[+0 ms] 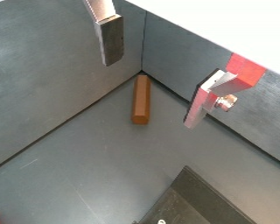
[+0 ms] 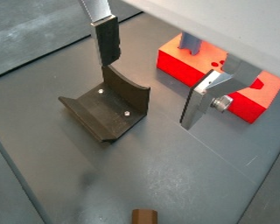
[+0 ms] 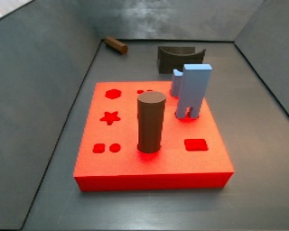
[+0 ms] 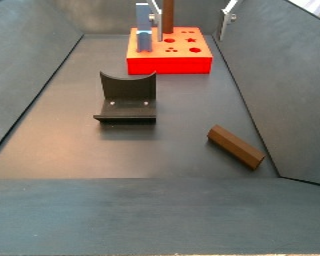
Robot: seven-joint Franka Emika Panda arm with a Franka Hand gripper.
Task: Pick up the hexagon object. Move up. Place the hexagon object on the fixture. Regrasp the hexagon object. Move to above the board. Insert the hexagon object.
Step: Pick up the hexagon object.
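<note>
Rod: the hexagon object is a slim brown bar lying flat on the grey tabletop, lower right in a side view; in another side view it is small, at upper left by the wall.
Rod edges: one end points toward the wall; both long sides face bare floor.
Gripper: the gripper hangs above the rod in a wrist view, fingers wide apart with nothing between them.
Fixture: the fixture stands mid-floor, well apart from the rod.
Board: the board carries a dark round peg and a light-blue block.
Hidden: in a wrist view only the rod's end shows at the bottom edge; its facets are hard to make out.
</note>
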